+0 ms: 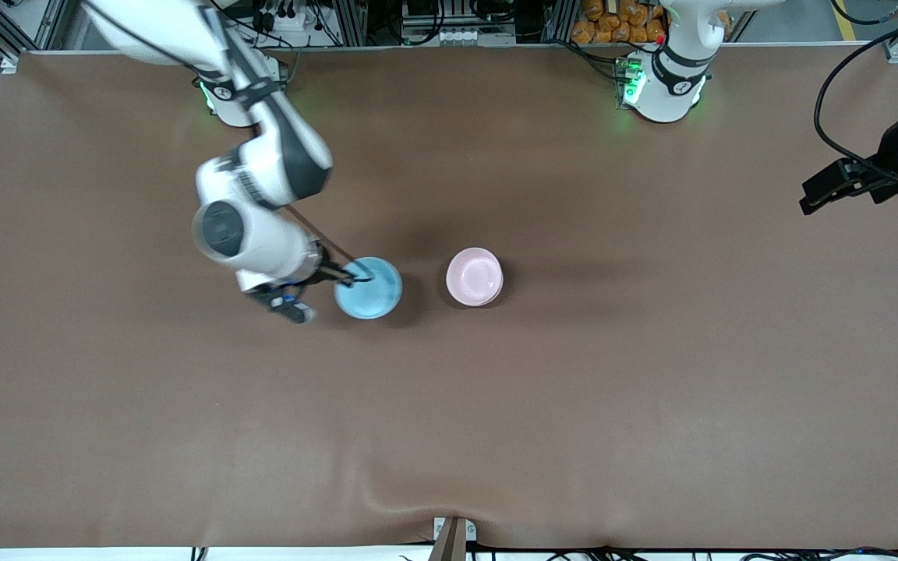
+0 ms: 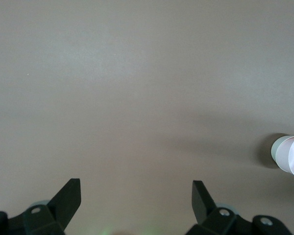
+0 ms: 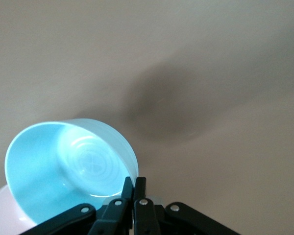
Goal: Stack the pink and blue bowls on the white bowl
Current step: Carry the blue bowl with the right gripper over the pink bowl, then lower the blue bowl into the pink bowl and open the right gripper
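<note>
Pinching the blue bowl [image 1: 369,287] by its rim, the right gripper [image 1: 361,274] holds it above the table [image 1: 574,405] beside the pink bowl [image 1: 474,276] nested in the white bowl [image 2: 280,148] — the left gripper [image 2: 136,198] waits, jaws wide

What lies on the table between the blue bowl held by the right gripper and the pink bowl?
Nothing: in the front view only bare brown table separates the blue bowl, pinched at its rim by the right gripper, from the pink bowl.
</note>
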Robot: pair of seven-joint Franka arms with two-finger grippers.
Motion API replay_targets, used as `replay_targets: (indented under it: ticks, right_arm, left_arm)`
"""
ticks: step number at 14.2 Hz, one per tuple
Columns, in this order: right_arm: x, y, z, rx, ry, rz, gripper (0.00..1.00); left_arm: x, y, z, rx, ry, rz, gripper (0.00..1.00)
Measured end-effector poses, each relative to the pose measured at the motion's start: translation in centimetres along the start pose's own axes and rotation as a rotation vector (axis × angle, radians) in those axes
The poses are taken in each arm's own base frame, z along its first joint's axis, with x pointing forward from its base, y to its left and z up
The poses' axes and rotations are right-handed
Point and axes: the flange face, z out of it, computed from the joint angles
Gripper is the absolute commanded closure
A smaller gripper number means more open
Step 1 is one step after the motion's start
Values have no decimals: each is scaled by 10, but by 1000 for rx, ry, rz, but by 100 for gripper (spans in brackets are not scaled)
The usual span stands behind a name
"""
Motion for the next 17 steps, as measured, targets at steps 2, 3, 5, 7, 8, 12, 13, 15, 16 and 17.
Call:
replay_targets:
  ticks: [2, 3, 5, 7, 8, 12, 13, 15, 16, 17]
  right_arm:
    - [-41, -27, 30, 36, -2, 25, 100]
    - [-58, -35, 42, 42, -1, 42, 100]
    - [-81, -47, 60, 52, 6, 75, 100]
    - [-100, -56, 75, 71, 15, 109, 100]
    - [-108, -61, 81, 75, 14, 119, 100]
    - [-108, -81, 79, 107, 14, 168, 100]
    - [-107, -85, 81, 110, 12, 171, 100]
    - [-108, -89, 96, 98, 6, 170, 100]
    - [-111, -89, 107, 87, 3, 166, 100]
    - [-113, -89, 115, 80, 3, 165, 100]
  left_arm:
    - [-4, -1, 2, -2, 16, 0, 0]
    - [-5, -1, 4, -2, 19, -1, 0]
    - [-6, -1, 8, -1, 18, -1, 0]
    - [-7, -1, 10, 0, 15, -1, 0]
    - [-7, -1, 10, 0, 14, -1, 0]
    - [-8, -2, 10, 1, 13, -1, 0]
    - [-9, -2, 10, 1, 13, -1, 0]
    - [-10, -3, 10, 1, 14, -2, 0]
    - [-11, -3, 10, 1, 13, -3, 0]
    - [-11, -3, 10, 1, 12, -3, 0]
